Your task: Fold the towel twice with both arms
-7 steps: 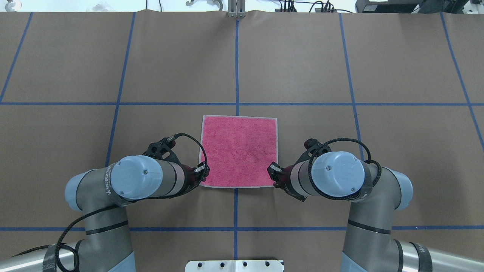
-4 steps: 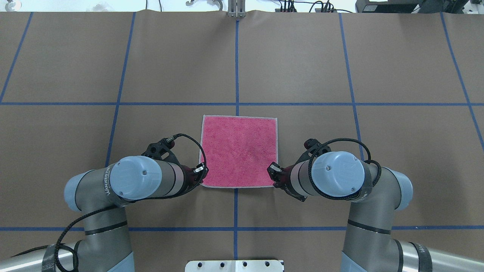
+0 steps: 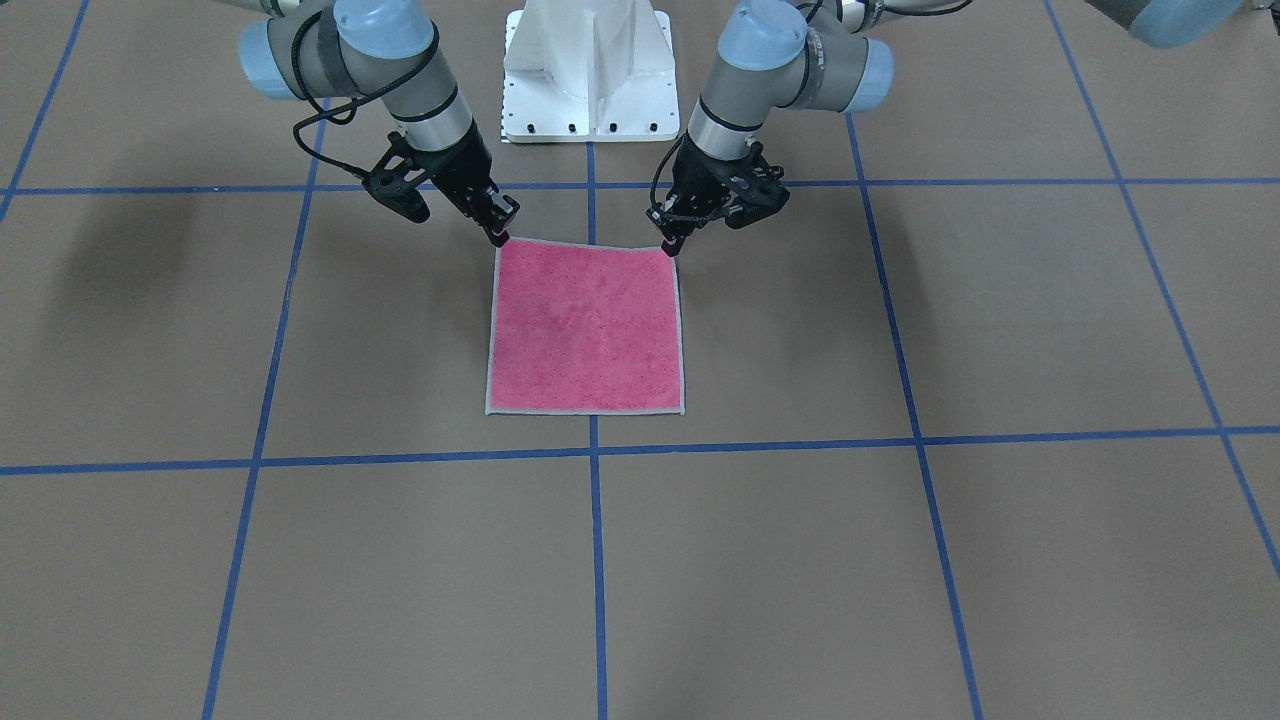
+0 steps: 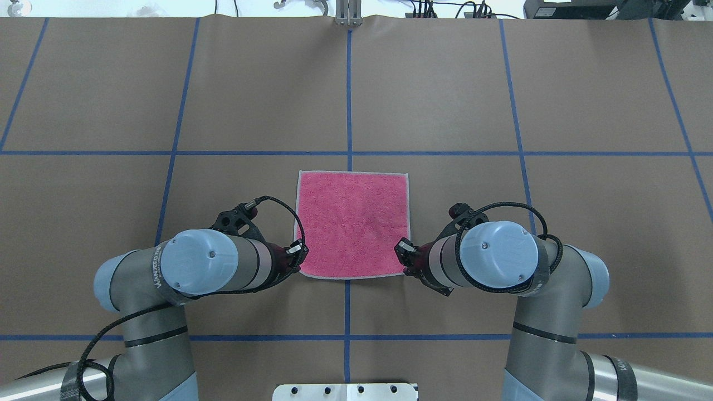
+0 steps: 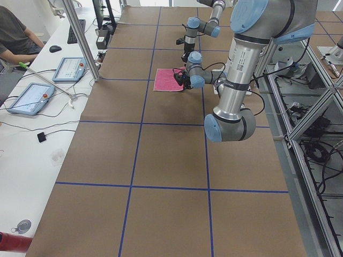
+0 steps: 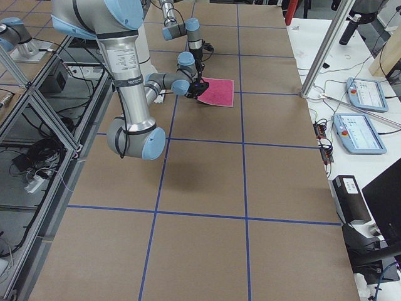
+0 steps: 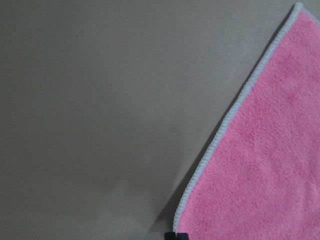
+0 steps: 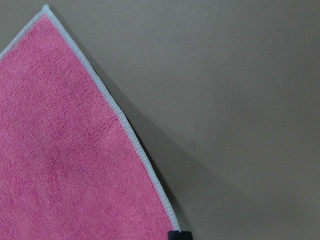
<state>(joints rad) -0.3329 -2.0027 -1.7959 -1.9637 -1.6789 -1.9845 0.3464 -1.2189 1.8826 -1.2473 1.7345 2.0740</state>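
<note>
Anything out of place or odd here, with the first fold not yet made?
Nothing stands out. The towel lies spread out, pink face up, without creases or bunching, on the brown table. The left tool and the right tool each sit at one of its near corners, which look slightly raised.

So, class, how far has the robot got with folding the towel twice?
Done: no fold yet; the pink square terry towel lies flat, pink face up. In hand: the left pincer and right pincer appear shut on its two corners nearest the robot, and the edges there are slightly raised. Left: both folds.
</note>
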